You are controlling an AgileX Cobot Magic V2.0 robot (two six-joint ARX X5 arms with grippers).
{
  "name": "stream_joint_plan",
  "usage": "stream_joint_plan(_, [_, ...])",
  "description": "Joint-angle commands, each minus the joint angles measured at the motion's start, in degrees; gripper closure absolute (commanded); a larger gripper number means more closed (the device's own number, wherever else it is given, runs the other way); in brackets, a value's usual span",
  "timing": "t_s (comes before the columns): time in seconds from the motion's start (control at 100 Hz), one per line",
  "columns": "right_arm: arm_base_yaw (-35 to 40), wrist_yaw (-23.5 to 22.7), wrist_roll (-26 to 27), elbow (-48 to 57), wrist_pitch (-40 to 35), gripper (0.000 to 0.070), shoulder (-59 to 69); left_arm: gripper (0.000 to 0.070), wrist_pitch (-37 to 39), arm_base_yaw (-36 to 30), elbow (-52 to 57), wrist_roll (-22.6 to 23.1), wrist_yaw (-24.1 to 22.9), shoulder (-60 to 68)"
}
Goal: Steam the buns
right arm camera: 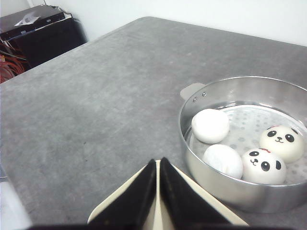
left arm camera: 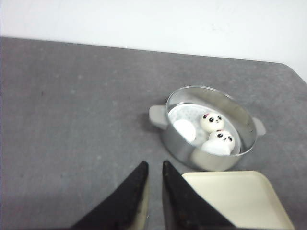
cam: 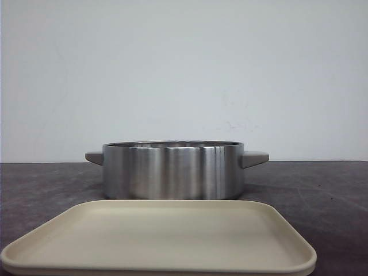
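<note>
Four white buns lie on the perforated floor of the steel pot (right arm camera: 225, 191). Two show panda faces (right arm camera: 281, 143) (right arm camera: 263, 166); two show plain white backs (right arm camera: 210, 125) (right arm camera: 223, 160). The left wrist view shows the pot (left arm camera: 177, 143) with a plain bun (left arm camera: 184, 130) and two faced ones (left arm camera: 212, 122) (left arm camera: 221, 139). My left gripper (left arm camera: 154, 164) is empty, its fingers a narrow gap apart, above the table beside the tray. My right gripper (right arm camera: 158, 162) is shut and empty above the tray's edge. Neither gripper shows in the front view, where the pot (cam: 172, 172) hides the buns.
An empty beige tray (cam: 161, 236) lies just in front of the pot; it also shows in the left wrist view (left arm camera: 230, 196) and the right wrist view (right arm camera: 234, 219). Black equipment with cables (right arm camera: 38, 33) stands beyond the table's edge. A white wall is behind.
</note>
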Motion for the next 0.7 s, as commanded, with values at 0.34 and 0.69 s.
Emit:
stream_joint_plan(0.34, [0.66, 0.07, -0.15, 0.42, -0.52, 0.0694, 0.39, 0.0688, 0.46, -0.57, -6.08, -2.29, 1.55, -2.14])
stream_joint_plan(0.69, [0.66, 0.07, -0.15, 0.42, -0.50, 0.0694, 0.39, 0.0683, -1.27, -0.57, -6.05, -2.32, 1.55, -2.21])
